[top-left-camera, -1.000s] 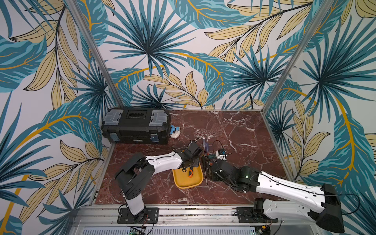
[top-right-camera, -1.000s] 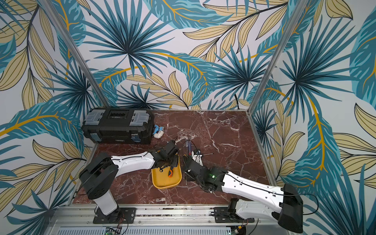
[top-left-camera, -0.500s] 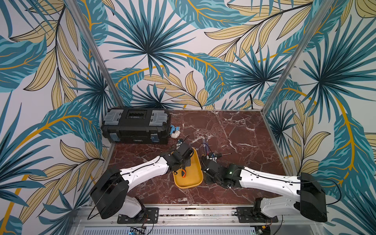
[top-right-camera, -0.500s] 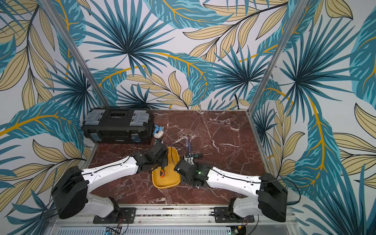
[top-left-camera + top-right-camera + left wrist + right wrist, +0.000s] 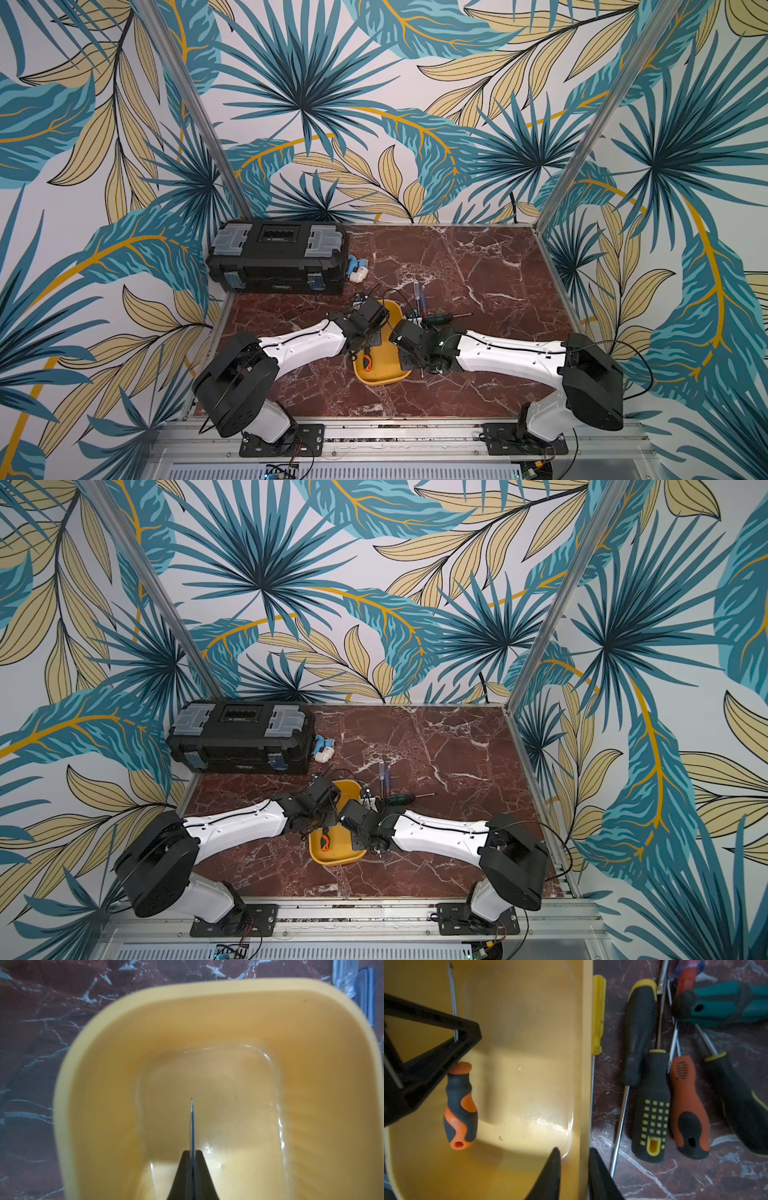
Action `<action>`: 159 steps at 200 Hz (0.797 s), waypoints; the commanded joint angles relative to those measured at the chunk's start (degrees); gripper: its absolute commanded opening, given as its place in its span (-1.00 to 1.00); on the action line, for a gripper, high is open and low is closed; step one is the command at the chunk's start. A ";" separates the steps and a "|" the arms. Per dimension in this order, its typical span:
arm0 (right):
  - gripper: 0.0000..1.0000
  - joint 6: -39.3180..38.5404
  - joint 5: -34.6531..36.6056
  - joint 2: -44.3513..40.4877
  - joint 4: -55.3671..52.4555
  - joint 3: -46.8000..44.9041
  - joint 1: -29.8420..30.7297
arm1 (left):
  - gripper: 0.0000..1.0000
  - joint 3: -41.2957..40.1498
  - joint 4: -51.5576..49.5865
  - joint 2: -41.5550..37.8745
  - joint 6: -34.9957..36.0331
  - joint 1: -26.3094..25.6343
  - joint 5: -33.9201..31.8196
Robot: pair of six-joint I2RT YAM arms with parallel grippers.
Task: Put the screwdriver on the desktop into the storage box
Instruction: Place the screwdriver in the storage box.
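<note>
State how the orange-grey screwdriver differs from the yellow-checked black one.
The orange-grey screwdriver is held by its shaft in the left gripper over the storage box; the yellow-checked screwdriver lies on the desktop. Its handle looks longer than the orange-grey one's. Both have end holes.

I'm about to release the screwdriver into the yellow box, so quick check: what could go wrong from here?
1. The left pincer grips the orange screwdriver by its thin shaft only; it may swivel or slip.
2. The right pincer straddles the storage box wall; a pull could tip or drag the box.
3. A yellow screwdriver lies right beside that wall and may get knocked.
</note>
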 commanded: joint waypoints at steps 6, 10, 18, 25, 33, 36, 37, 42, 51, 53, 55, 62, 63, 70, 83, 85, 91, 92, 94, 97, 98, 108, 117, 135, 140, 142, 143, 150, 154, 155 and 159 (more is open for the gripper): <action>-0.61 4.23 -0.07 -0.28 1.06 -1.39 0.59 | -1.00 0.02 1.36 0.40 1.00 0.49 -0.24; -0.63 4.74 -0.06 -0.28 1.08 -1.48 0.80 | -1.00 0.14 1.19 0.48 1.17 0.55 -0.44; -0.68 5.90 0.00 -0.28 1.08 -1.57 1.13 | -1.00 0.34 0.98 0.66 1.41 0.61 -0.73; -0.71 7.00 0.00 -0.21 1.08 -1.71 1.31 | -1.00 0.43 0.89 0.81 1.62 0.73 -0.90; -0.74 7.82 0.01 -0.19 1.33 -1.88 1.53 | -1.00 0.44 0.89 0.85 1.72 0.76 -0.88; -0.75 8.12 0.05 -0.19 1.49 -1.92 1.64 | -1.00 0.44 0.92 0.93 1.75 0.81 -0.92; -0.75 8.25 0.08 -0.19 1.51 -1.93 1.68 | -1.00 0.44 0.95 0.98 1.71 0.80 -0.92; -0.76 8.60 0.25 -0.19 1.52 -1.93 1.80 | -1.00 0.44 0.98 0.94 1.73 0.84 -0.98; -0.79 9.08 0.29 -0.06 1.49 -1.84 2.02 | -1.00 0.36 0.90 1.04 1.77 0.80 -1.23; -0.80 9.27 0.33 -0.10 1.43 -1.84 2.01 | -1.00 0.35 0.85 1.07 1.77 0.80 -1.25; -0.80 9.38 0.36 -0.10 1.43 -1.84 1.99 | -1.00 0.41 0.77 1.08 1.77 0.86 -1.30; -0.80 9.69 0.33 -0.10 1.35 -1.84 1.98 | -1.00 0.44 0.63 1.11 1.78 0.81 -1.46; -0.81 9.74 0.31 -0.10 1.35 -1.80 2.02 | -1.00 0.44 0.54 1.11 1.81 0.80 -1.49; -0.81 9.79 0.25 -0.11 1.27 -1.71 2.09 | -1.00 0.44 0.36 1.11 1.85 0.81 -1.45; -0.81 9.47 0.29 -0.02 0.97 -1.51 2.23 | -1.00 0.35 0.04 0.87 2.07 0.83 -1.35; -0.81 9.41 0.33 -0.02 0.92 -1.45 2.24 | -1.00 0.35 -0.03 0.81 2.06 0.87 -1.37; -0.81 9.32 0.47 0.13 0.67 -1.36 2.16 | -1.00 0.34 -0.28 0.75 2.11 0.88 -1.35; -0.81 9.30 0.46 0.15 0.61 -1.29 2.16 | -1.00 0.34 -0.35 0.75 2.11 0.88 -1.39; -0.81 9.23 0.57 0.20 0.50 -1.22 2.16 | -1.00 0.35 -0.45 0.69 2.12 0.84 -1.38; -0.81 9.26 0.64 0.24 0.32 -1.23 2.22 | -1.00 0.35 -0.69 0.55 2.19 0.80 -1.42; -0.80 9.22 0.64 0.24 0.26 -1.23 2.19 | -1.00 0.35 -0.74 0.57 2.20 0.84 -1.38; -0.73 8.90 0.35 0.42 0.12 -1.01 2.23 | -1.00 0.35 -1.16 0.33 2.29 0.86 -1.30; -0.53 8.69 0.19 0.51 -0.05 -0.75 2.22 | -1.00 0.39 -1.54 0.01 2.60 0.81 -1.02; -0.12 8.18 0.63 -0.24 -0.57 -0.29 2.21 | -0.42 0.78 -2.56 -0.54 2.95 0.84 -0.70; -0.05 7.94 0.91 -0.70 -0.89 -0.11 2.21 | -0.28 0.87 -2.80 -0.90 3.06 0.84 -0.60; -0.02 7.81 1.01 -0.91 -0.93 -0.05 2.17 | -0.24 0.94 -2.87 -1.02 3.12 0.83 -0.61; -0.01 7.75 1.04 -1.04 -0.98 -0.02 2.16 | -0.23 0.95 -2.88 -1.14 3.15 0.81 -0.54; 0.05 7.18 1.69 -1.99 -1.20 0.24 2.22 | -0.12 1.11 -3.02 -1.66 3.44 0.71 -0.32; 0.08 6.92 1.97 -2.50 -1.36 0.50 2.14 | -0.07 1.26 -3.13 -2.01 3.52 0.66 -0.26; 0.09 6.86 2.05 -2.62 -1.41 0.51 2.19 | -0.05 1.29 -3.14 -2.08 3.56 0.64 -0.23; 0.12 6.62 2.29 -3.13 -1.41 0.72 2.14 | -0.02 1.43 -3.17 -2.51 3.74 0.69 -0.16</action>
